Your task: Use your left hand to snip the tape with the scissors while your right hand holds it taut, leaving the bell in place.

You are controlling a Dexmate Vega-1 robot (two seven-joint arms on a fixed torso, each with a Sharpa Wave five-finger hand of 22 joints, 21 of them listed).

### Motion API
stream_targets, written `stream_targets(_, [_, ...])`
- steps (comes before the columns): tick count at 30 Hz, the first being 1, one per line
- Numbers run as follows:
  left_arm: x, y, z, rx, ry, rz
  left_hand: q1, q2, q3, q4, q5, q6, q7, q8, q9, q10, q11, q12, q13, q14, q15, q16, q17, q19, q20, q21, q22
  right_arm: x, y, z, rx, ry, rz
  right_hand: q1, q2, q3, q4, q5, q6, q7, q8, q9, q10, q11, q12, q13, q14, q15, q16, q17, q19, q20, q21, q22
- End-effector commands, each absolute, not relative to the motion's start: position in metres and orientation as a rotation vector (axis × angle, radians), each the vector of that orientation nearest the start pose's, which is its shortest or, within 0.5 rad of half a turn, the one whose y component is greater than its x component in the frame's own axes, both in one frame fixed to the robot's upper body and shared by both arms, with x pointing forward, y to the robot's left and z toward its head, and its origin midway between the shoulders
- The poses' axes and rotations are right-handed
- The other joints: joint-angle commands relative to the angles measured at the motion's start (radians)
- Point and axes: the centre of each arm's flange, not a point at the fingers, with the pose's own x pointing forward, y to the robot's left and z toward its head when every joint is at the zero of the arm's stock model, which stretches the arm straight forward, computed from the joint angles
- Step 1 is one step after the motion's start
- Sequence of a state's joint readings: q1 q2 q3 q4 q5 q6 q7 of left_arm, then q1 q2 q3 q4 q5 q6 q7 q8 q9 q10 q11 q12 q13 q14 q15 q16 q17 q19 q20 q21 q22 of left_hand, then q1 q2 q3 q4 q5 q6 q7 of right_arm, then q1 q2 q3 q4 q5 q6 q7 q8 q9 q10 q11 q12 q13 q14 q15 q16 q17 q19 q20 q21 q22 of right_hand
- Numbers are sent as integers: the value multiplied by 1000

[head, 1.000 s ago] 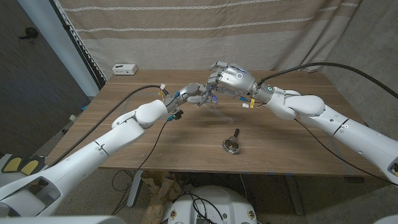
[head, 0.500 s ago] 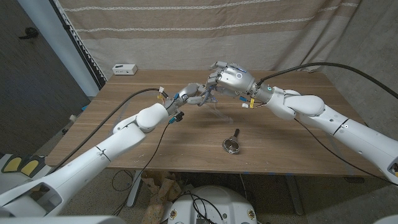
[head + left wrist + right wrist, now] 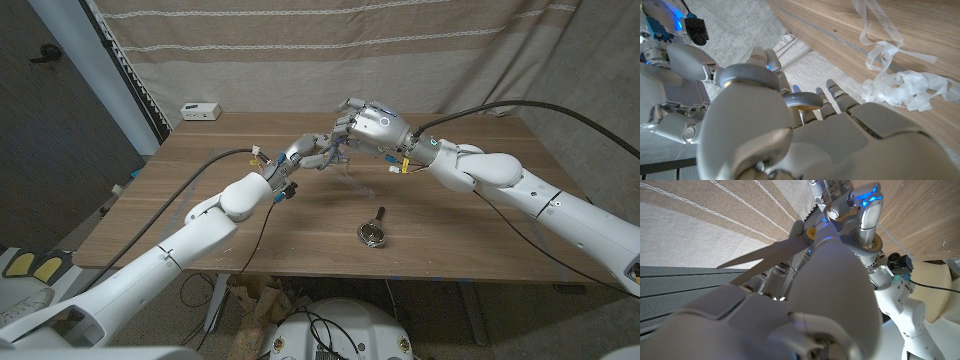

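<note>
Since a second ago the left arm has swung back, its left hand [image 3: 308, 151] gripping the scissors [image 3: 771, 251] against the right hand [image 3: 368, 126], which seems to pinch them too. Cut between hands, clear of the bell [image 3: 373, 232] on the desk [image 3: 470, 240].

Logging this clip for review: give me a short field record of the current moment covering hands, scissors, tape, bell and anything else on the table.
left hand: raised over the table's far middle, holding the scissors
right hand: raised, meeting the left hand; tape grip cannot be confirmed
scissors blades: appear together in the right wrist view
tape: crumpled clear strips lying on the table
bell: on the table nearer the robot, apart from both hands
other: small white box at the far left corner
</note>
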State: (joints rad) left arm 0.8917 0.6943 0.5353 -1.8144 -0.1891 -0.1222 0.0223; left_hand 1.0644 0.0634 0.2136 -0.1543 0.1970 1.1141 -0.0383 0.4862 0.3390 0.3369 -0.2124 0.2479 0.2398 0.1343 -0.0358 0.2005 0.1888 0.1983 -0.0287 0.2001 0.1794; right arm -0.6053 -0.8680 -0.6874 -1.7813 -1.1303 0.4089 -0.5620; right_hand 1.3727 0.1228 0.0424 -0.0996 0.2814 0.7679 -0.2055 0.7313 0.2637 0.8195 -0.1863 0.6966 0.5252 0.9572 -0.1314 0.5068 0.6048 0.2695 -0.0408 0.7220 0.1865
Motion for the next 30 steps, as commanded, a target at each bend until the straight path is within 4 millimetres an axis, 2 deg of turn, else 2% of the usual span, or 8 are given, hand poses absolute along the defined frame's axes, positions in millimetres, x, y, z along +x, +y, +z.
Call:
stream_targets(1, [556,164,-1,488,-749,-413,-1,10,11,2,4,-4,5,15,65,8,-2,4,3,1,-107,2,2,7,2,7,4,503,-138,62,-1740,-1720,6,46,49,2,6,5,-2,1,2,2,11,-2,13,5,12,-111,2,1,-1,-155,7,1])
stream_targets(8, [556,166,-3,478,-738,-394,-3,11,16,4,3,-10,10,28,85,7,-2,2,5,2,-106,1,2,8,5,7,4,500,-141,63,-1708,-1730,14,44,50,3,7,8,-17,10,-2,2,7,-4,12,3,16,-111,-5,-10,-1,-150,12,0])
stream_targets(14, [557,165,-2,485,-742,-410,-3,8,19,2,4,2,12,44,99,6,-2,0,6,2,-103,0,2,6,5,7,4,500,-143,64,-1701,-1729,10,8,41,-2,21,17,-37,16,-14,-7,2,0,-39,-46,-19,-112,-49,-51,-5,-108,9,-6])
stream_targets(18, [558,165,-2,481,-740,-413,-1,5,22,0,4,7,17,54,109,5,-2,-2,7,3,-105,0,2,5,6,6,4,500,-145,66,-1678,-1739,11,-63,26,-25,43,43,-65,21,-31,-22,-8,-6,-118,-116,-49,-110,-77,-80,-9,-52,-15,-10])
stream_targets(20, [558,165,-1,482,-738,-412,0,4,23,0,4,7,15,57,113,6,-3,-2,7,2,-105,-1,2,5,5,6,4,500,-147,67,-1663,-1747,13,-105,16,-43,58,48,-74,18,-38,-25,-14,-1,-141,-135,-66,-107,-82,-84,-12,-40,-26,-10])
stream_targets(24, [559,165,-1,484,-737,-415,1,2,26,-1,4,7,16,65,123,8,-2,-2,8,3,-105,-1,1,5,5,6,4,499,-148,70,-1625,-1741,37,-202,11,-77,105,61,-101,27,-58,-35,-40,13,-186,-168,-117,-107,-118,-112,-8,-30,-45,-11])
stream_targets(26, [560,164,-1,476,-739,-411,1,1,28,-1,4,7,16,68,128,8,-2,-2,8,3,-103,-1,1,4,6,6,4,499,-150,73,-1592,-1743,51,-243,10,-91,124,70,-96,47,-68,-46,-58,22,-211,-188,-129,-106,-135,-130,25,-34,-46,-13])
stream_targets(30, [561,165,-1,472,-740,-405,2,0,30,-2,3,4,17,72,134,1,-1,-6,9,2,-103,-2,1,5,6,6,4,498,-152,73,-1567,-1761,41,-274,-1,-106,132,82,-125,40,-106,-63,-68,32,-241,-219,-171,-101,-182,-174,38,-26,-63,-14])
